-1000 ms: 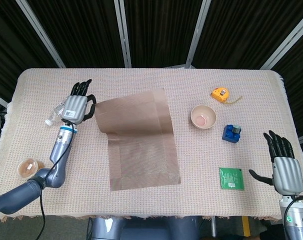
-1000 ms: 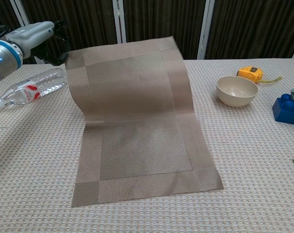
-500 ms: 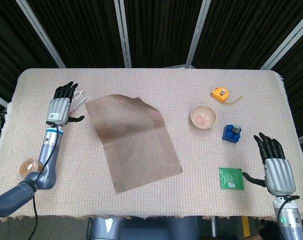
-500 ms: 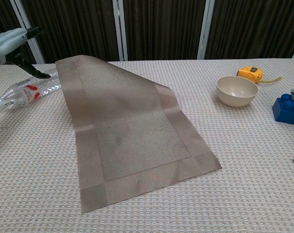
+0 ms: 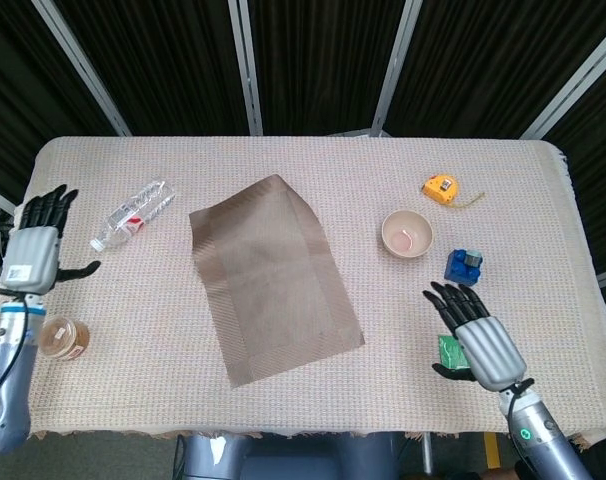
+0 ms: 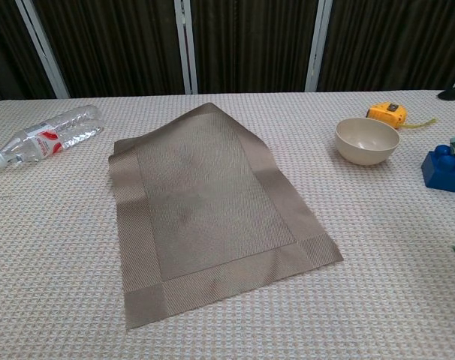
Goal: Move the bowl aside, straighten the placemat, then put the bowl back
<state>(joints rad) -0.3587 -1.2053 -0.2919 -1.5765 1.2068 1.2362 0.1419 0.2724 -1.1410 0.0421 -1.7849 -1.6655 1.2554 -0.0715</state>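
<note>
Since half a second ago, the left robot hand (image 5: 31, 256) has pulled back to the worktop's (image 5: 283, 160) left edge and the placemat (image 5: 270, 275) has dropped flat; the right robot hand (image 5: 478, 340) has come in over the green board (image 5: 446, 350). From the head view, both hands have their fingers spread and hold nothing. The placemat lies askew near the middle, the bowl (image 5: 407, 234) well to its right, a bottle (image 5: 131, 213) to its left, a blue block (image 5: 464, 266) and yellow tape measure (image 5: 441, 187) near the bowl. From the chest view, the placemat (image 6: 209, 210) lies flat but skewed, with the bowl (image 6: 367, 139) off it to the right, the bottle (image 6: 47, 135) far left, and only a fingertip of the right hand showing at the right edge.
</note>
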